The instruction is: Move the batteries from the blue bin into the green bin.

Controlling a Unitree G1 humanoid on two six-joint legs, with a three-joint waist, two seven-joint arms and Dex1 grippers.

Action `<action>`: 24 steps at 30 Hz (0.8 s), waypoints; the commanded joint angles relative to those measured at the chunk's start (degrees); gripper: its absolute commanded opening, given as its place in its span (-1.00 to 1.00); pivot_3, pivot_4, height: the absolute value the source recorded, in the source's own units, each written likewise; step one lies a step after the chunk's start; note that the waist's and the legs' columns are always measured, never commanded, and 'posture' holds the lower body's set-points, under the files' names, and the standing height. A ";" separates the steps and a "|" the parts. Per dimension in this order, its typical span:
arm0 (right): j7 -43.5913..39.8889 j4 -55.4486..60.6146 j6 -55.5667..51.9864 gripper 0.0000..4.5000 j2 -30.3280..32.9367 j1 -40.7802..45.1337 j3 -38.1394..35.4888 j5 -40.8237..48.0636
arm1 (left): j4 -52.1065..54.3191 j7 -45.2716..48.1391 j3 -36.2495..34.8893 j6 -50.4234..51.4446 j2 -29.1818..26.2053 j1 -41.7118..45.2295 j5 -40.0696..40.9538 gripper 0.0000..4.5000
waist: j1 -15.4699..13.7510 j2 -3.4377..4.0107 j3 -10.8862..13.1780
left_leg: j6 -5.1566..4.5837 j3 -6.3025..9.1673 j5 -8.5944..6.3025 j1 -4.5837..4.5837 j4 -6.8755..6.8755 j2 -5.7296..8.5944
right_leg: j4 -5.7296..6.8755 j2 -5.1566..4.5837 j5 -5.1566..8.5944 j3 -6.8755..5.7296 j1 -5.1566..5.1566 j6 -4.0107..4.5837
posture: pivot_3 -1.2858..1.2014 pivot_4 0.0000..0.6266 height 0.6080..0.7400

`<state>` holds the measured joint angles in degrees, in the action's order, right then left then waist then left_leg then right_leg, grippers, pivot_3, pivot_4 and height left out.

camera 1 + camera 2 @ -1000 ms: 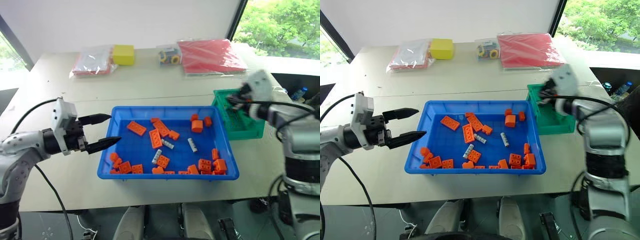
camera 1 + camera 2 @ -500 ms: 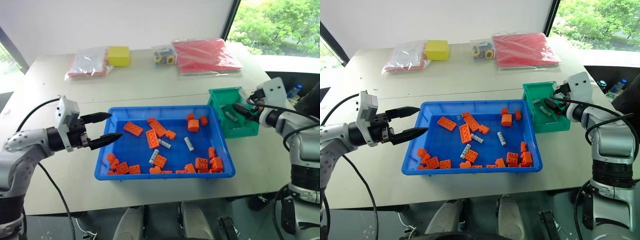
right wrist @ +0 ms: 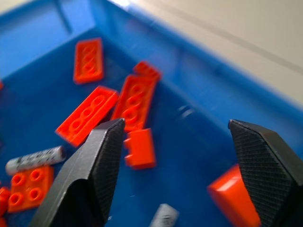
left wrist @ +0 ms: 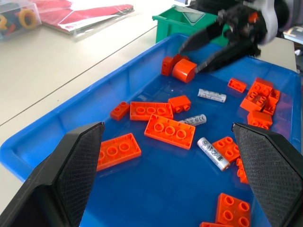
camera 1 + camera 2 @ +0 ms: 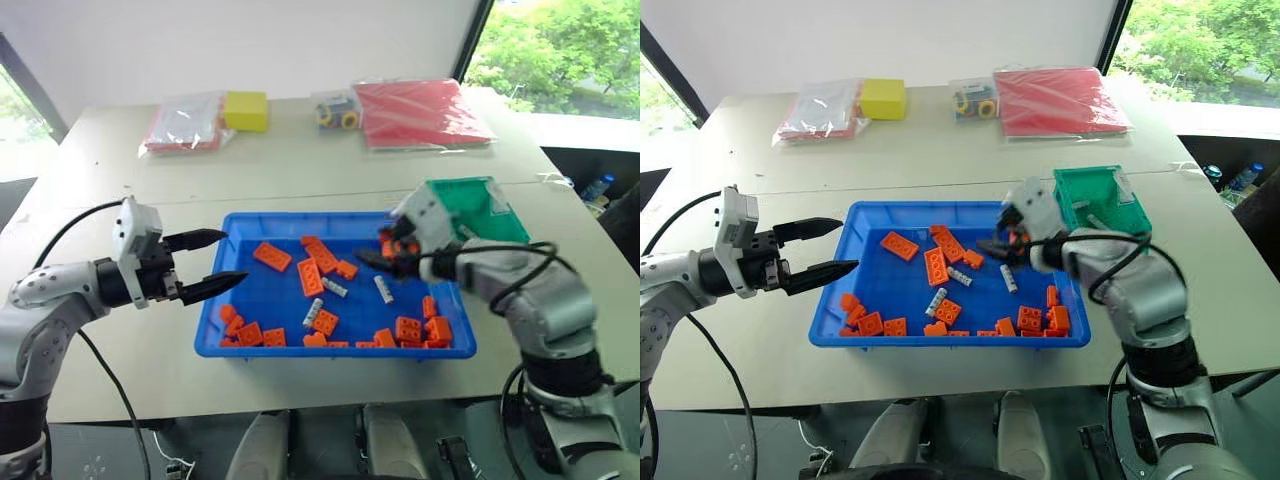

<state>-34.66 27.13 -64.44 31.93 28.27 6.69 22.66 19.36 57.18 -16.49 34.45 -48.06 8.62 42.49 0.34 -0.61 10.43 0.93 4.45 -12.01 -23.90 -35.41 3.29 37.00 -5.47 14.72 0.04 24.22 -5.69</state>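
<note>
Near the blue bin's (image 5: 210, 330) middle lie three batteries (image 5: 384, 289), the rightmost running near-to-far just below the right gripper (image 5: 385, 258), whose fingers gape empty. Left gripper (image 5: 208, 262), also wide, hovers farther off at the left rim.

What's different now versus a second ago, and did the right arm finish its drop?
The right gripper has swung from over the green bin back across to the blue bin, jaws open and empty, above the bricks near the far right corner. A battery lies in the green bin. Three batteries remain in the blue bin. The left gripper stayed open at the blue bin's left rim.
</note>
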 commanded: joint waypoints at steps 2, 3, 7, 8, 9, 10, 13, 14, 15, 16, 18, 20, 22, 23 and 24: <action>-11.44 1.36 11.12 0.59 6.20 1.29 4.33 0.76 | 0.97 0.02 -0.59 -0.62 -0.37 0.89 0.15 1.00 | 0.32 -0.03 0.01 | -0.02 -0.01 -0.01 -0.04 -0.07 0.01 | -0.04 0.00 0.00 -0.01 -0.02 -0.01 | 0.03 -0.52 0.93; -14.41 -1.27 13.19 0.59 7.08 3.33 6.72 -0.11 | 0.76 0.19 -0.40 -0.81 -0.35 1.14 0.02 1.00 | 0.48 -0.03 0.01 | -0.02 -0.01 -0.01 -0.04 -0.09 0.01 | -0.04 0.00 0.00 -0.02 -0.03 -0.01 | 0.03 -0.52 0.93; -24.51 -7.67 17.90 0.59 8.87 7.92 13.20 -0.51 | 0.44 0.15 -0.23 -1.15 -0.08 1.83 -0.24 1.00 | 0.80 -0.04 0.02 | -0.02 -0.01 -0.01 0.06 -0.09 -0.14 | 0.00 0.18 0.00 -0.02 -0.04 -0.01 | 0.03 -0.52 0.93; -26.87 -8.63 18.85 0.59 9.43 8.39 14.64 -0.72 | 0.62 0.05 -0.27 -1.14 -0.01 1.79 -0.23 1.00 | 0.70 -0.04 0.02 | -0.02 0.02 -0.01 0.07 -0.07 -0.15 | 0.01 0.20 0.01 -0.03 -0.03 0.00 | 0.03 -0.52 0.93; -28.74 -9.51 19.74 0.59 9.93 8.70 16.09 -1.28 | 0.92 -0.03 -0.38 -1.12 0.03 1.60 -0.18 1.00 | 0.65 -0.05 0.03 | -0.02 0.05 -0.02 0.06 -0.05 -0.15 | 0.02 0.21 0.01 -0.04 -0.04 0.00 | 0.03 -0.52 0.93; -29.29 -10.51 20.20 0.59 9.98 8.88 17.56 -2.31 | 1.30 -0.01 -0.71 -1.17 -0.01 1.20 -0.09 1.00 | 0.59 -0.06 0.03 | -0.02 0.05 -0.02 0.06 -0.05 -0.15 | 0.02 0.21 0.01 -0.04 -0.03 0.00 | 0.03 -0.52 0.93; -27.97 -11.74 19.33 0.59 8.86 8.68 19.96 -4.49 | 2.01 -0.15 -1.86 -1.26 -0.23 0.14 0.08 1.00 | 0.46 -0.06 0.03 | -0.03 0.04 -0.02 0.03 -0.05 -0.10 | 0.01 0.13 0.00 -0.03 -0.03 -0.01 | 0.03 -0.52 0.93; -27.67 -11.20 18.91 0.59 8.58 8.22 20.34 -4.60 | 2.12 -0.21 -2.18 -1.28 -0.33 -0.16 0.07 1.00 | 0.44 -0.06 0.03 | -0.03 0.03 -0.03 0.02 -0.07 -0.09 | 0.01 0.10 0.00 -0.03 -0.03 -0.01 | 0.03 -0.52 0.93; -27.57 -10.79 18.66 0.59 8.41 7.89 20.55 -4.69 | 2.19 -0.25 -2.38 -1.30 -0.38 -0.36 0.06 1.00 | 0.39 -0.06 0.03 | -0.03 0.03 -0.03 0.03 -0.07 -0.09 | 0.01 0.09 0.00 -0.03 -0.02 -0.01 | 0.03 -0.52 0.93; -27.20 -9.93 18.09 0.59 8.11 7.07 20.95 -4.67 | 2.41 -0.25 -2.70 -1.31 -0.48 -0.74 0.11 1.00 | 0.39 -0.06 0.03 | -0.02 0.04 -0.03 0.03 -0.07 -0.09 | 0.01 0.02 0.00 -0.03 -0.02 -0.01 | 0.03 -0.52 0.93; -26.34 -8.84 17.25 0.59 7.48 5.81 21.69 -4.79 | 2.85 -0.23 -3.28 -1.25 -0.68 -1.37 0.30 1.00 | 0.38 -0.06 0.03 | -0.02 0.05 -0.03 0.03 -0.07 -0.09 | 0.01 0.00 0.00 -0.03 -0.02 0.00 | 0.03 -0.52 0.93; -25.77 -8.16 16.82 0.59 7.14 5.02 21.98 -4.95 | 3.29 -0.19 -3.72 -1.21 -0.76 -1.94 0.44 1.00 | 0.38 -0.06 0.03 | -0.02 0.06 -0.03 0.02 -0.07 -0.09 | 0.00 -0.01 0.00 -0.03 -0.02 0.00 | 0.03 -0.52 0.93; -25.29 -8.75 16.93 0.59 6.49 4.28 22.19 -5.15 | 3.53 -0.06 -4.14 -1.07 -0.97 -2.24 0.50 1.00 | 0.38 -0.06 0.03 | -0.01 0.05 -0.03 0.02 -0.07 -0.09 | 0.00 -0.02 0.00 -0.03 -0.02 0.00 | 0.03 -0.52 0.93; -25.32 -9.16 17.20 0.59 6.31 4.07 22.46 -5.36 | 3.50 0.06 -4.25 -0.97 -1.12 -2.22 0.50 1.00 | 0.37 -0.07 0.03 | -0.01 0.05 -0.03 0.02 -0.07 -0.09 | 0.00 -0.02 0.00 -0.03 -0.02 0.00 | 0.03 -0.52 0.93; -25.51 -9.48 17.57 0.59 6.19 3.87 22.80 -5.53 | 3.44 0.23 -4.30 -0.90 -1.30 -2.15 0.47 1.00 | 0.37 -0.07 0.03 | -0.01 0.05 -0.03 0.03 -0.07 -0.09 | 0.00 -0.02 0.00 -0.03 -0.02 0.00 | 0.03 -0.52 0.93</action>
<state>-60.08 16.47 -47.53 38.70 32.51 28.92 17.58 21.11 57.18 -19.00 34.33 -48.42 6.34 42.34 0.72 -0.68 10.45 0.92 4.49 -12.04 -23.87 -35.47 3.20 37.00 -5.49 14.73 0.00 24.21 -5.69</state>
